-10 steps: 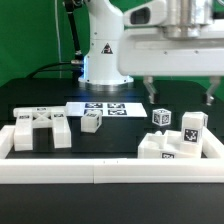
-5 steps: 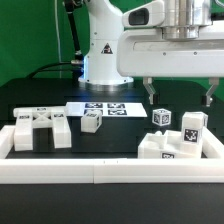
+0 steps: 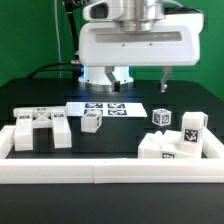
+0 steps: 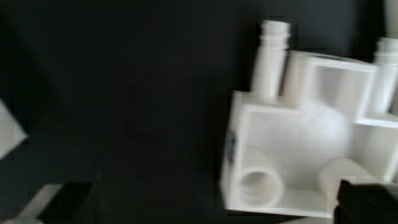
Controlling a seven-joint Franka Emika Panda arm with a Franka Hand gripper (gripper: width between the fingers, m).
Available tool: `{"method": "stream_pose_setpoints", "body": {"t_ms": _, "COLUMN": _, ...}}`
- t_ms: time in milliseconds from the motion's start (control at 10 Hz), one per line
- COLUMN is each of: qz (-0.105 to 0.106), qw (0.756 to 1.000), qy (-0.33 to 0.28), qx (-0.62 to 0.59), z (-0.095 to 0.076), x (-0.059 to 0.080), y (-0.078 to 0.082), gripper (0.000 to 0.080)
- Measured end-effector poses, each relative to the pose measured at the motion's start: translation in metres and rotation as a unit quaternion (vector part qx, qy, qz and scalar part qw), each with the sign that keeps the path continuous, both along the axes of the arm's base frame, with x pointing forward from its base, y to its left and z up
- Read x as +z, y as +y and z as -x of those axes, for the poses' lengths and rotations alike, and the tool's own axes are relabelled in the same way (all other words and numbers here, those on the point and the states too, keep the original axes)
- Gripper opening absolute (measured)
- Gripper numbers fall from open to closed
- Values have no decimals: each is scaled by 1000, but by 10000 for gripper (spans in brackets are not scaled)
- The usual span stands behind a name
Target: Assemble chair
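The chair's loose white parts lie on the black table. The slotted seat block (image 3: 40, 129) is at the exterior view's left, with a small tagged block (image 3: 92, 121) beside it. At the right are a tagged cube (image 3: 161, 117), a taller tagged piece (image 3: 191, 129) and a low block (image 3: 164, 149). My gripper (image 3: 123, 82) hangs open above the table's middle, holding nothing. The wrist view shows a white part with two pegs and a round hole (image 4: 302, 130) below the gripper (image 4: 214, 208). One dark fingertip (image 4: 365, 200) overlaps that part's corner.
The marker board (image 3: 108, 108) lies flat behind the small block. A long white border rail (image 3: 110, 171) runs along the front and up both sides. The arm's white base (image 3: 105, 72) stands at the back centre.
The gripper has swung from the exterior view's right side to the centre, staying open. The parts on the table have not moved.
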State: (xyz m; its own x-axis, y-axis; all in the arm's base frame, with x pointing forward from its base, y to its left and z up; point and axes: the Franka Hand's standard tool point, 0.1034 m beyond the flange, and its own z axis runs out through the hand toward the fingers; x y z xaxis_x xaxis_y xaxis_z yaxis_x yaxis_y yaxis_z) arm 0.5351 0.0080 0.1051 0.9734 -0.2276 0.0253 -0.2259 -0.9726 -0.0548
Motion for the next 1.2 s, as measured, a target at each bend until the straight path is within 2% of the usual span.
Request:
{"method": "stream_pose_setpoints", "body": {"t_ms": 200, "qz": 0, "qw": 1000, "qy": 1, "qx": 1, "z": 0, "x": -1, "y": 4, "gripper": 649}}
{"method": "stream_pose_setpoints", "body": {"t_ms": 500, "qz": 0, "qw": 1000, "qy": 2, "qx": 5, "z": 4, "x": -4, "y": 1, "gripper": 649}}
{"method": "stream_pose_setpoints", "body": {"t_ms": 700, "qz": 4, "qw": 1000, "qy": 12, "qx": 10, "z": 42, "x": -18, "y": -20, "gripper": 649}}
{"method": "stream_pose_setpoints", "body": {"t_ms": 800, "qz": 8, "qw": 1000, "qy": 11, "qx": 27, "z": 55, "x": -23, "y": -32, "gripper": 649}}
{"method": "stream_pose_setpoints", "body": {"t_ms": 1000, "qz": 14, "qw": 999, "qy": 14, "qx": 37, "z": 66, "x": -31, "y": -58, "gripper": 649}}
{"method": "stream_pose_setpoints", "body": {"t_ms": 1200, "qz": 9, "qw": 999, "qy": 26, "qx": 36, "z": 67, "x": -31, "y": -54, "gripper": 649}}
